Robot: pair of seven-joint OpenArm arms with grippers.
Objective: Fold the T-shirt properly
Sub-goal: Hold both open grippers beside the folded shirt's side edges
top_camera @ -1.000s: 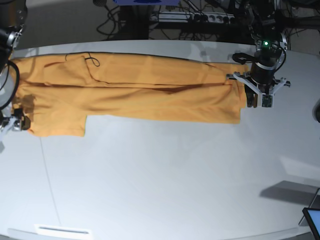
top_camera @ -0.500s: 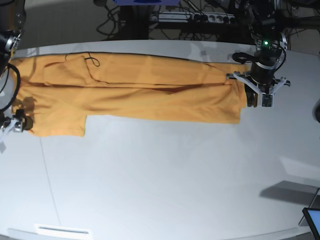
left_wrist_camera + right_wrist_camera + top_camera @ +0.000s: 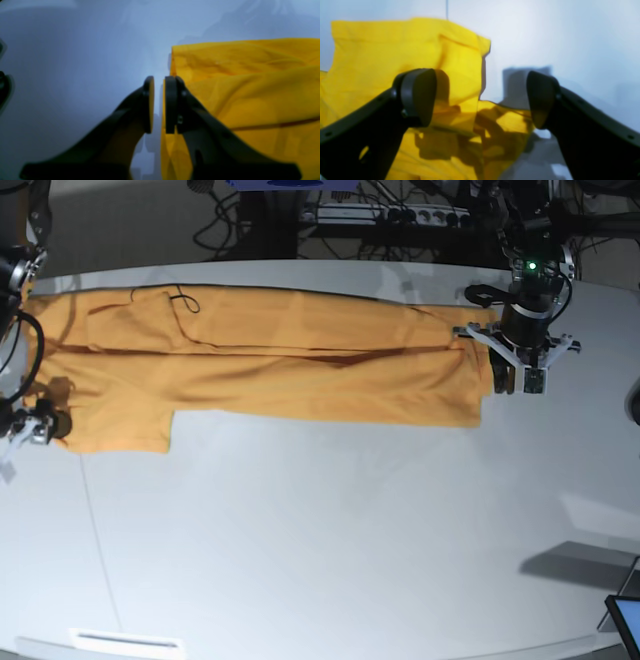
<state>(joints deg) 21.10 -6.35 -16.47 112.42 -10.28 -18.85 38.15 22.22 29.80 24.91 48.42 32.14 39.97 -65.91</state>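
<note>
The orange-yellow T-shirt (image 3: 270, 370) lies as a long, lengthwise-folded band across the far part of the white table (image 3: 330, 530). At its right end my left gripper (image 3: 521, 380) points down. In the left wrist view the left gripper (image 3: 159, 103) is nearly shut, with only a thin slit and no cloth between the pads. The T-shirt edge (image 3: 245, 85) lies just right of it. At the left end my right gripper (image 3: 32, 424) hovers over the sleeve. In the right wrist view the right gripper (image 3: 480, 100) is wide open above crumpled T-shirt cloth (image 3: 460, 65).
Cables and a power strip (image 3: 400, 215) run behind the table's far edge. A white label strip (image 3: 125, 640) lies near the front left edge. The corner of a dark screen (image 3: 625, 620) pokes in at the front right.
My right arm at the left end has shifted slightly by the sleeve. The left arm and the T-shirt have not moved.
</note>
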